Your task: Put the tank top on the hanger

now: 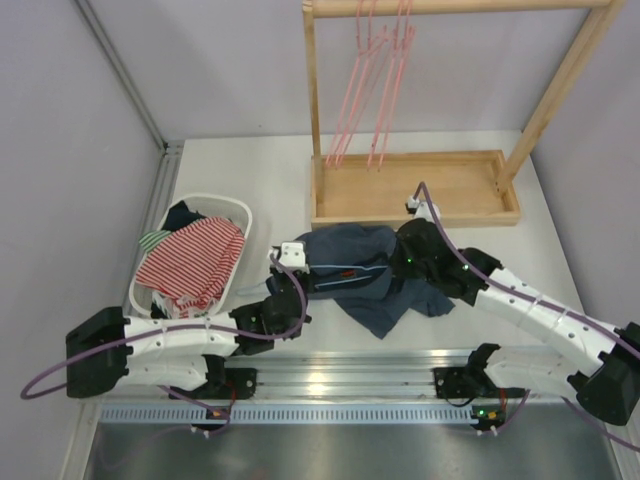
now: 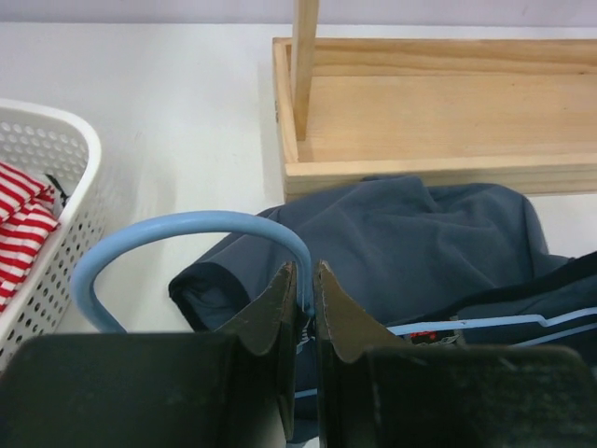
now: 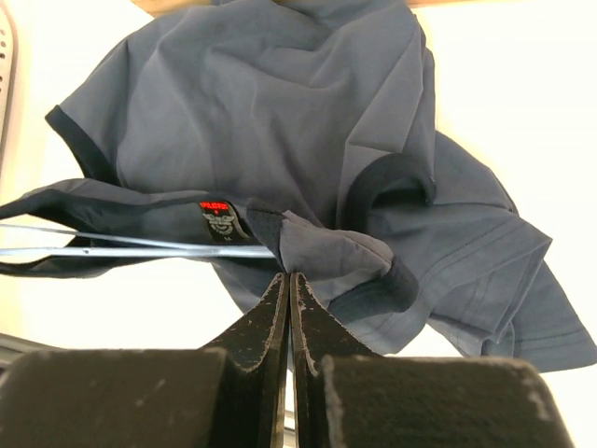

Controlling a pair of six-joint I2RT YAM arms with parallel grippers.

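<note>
The navy tank top lies crumpled on the table in front of the wooden rack base; it also shows in the left wrist view and the right wrist view. The light-blue hanger has its hook curving left of my left gripper, which is shut on the hanger's neck. The hanger's arms run inside the shirt's neck opening. My right gripper is shut on a fold of the tank top's dark-trimmed strap. In the top view the left gripper is at the shirt's left, the right gripper at its right.
A white laundry basket with a red-and-white striped garment stands at the left. A wooden rack with a tray base stands behind, with pink hangers on its rail. A metal rail runs along the near edge.
</note>
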